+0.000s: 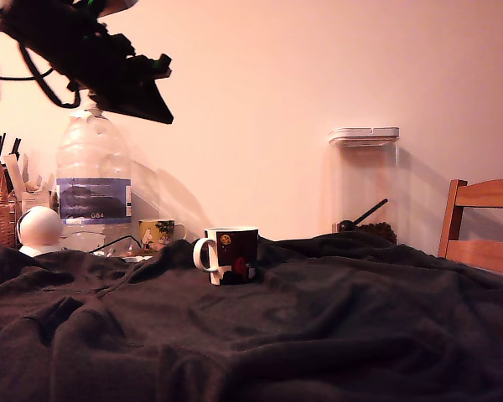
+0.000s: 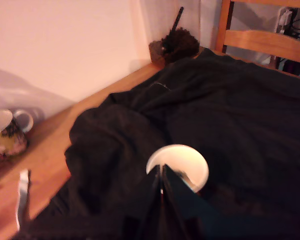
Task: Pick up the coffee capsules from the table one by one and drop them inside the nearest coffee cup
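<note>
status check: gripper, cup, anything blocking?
Gripper shut, nothing visible in it, high and to one side of the coffee cup. Cup upright on the table. No capsules visible. Path clear.

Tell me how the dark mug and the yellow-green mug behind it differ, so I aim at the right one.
The dark mug stands on the charcoal cloth; the yellow-green mug stands behind it, off the cloth on bare wood in the wrist view. The dark mug looks larger and shows a gold emblem; the yellow-green mug carries a picture. In the wrist view the claw lines up with the dark mug only. Both stand upright with one handle.
</note>
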You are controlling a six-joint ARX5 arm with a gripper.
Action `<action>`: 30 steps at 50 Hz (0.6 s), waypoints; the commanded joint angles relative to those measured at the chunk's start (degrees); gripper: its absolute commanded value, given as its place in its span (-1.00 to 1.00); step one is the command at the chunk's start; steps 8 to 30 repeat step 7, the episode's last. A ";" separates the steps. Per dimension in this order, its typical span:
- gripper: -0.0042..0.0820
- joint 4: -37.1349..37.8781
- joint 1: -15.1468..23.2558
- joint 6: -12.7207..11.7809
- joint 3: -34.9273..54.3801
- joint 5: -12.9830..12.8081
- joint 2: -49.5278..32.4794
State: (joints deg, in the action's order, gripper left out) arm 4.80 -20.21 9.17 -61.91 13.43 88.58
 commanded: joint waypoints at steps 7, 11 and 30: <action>-0.95 -0.04 -0.04 -0.39 1.42 0.04 -1.79; -0.95 -0.04 -0.04 -0.39 1.42 0.04 -1.79; -0.95 -0.04 -0.04 -0.39 1.42 0.04 -1.79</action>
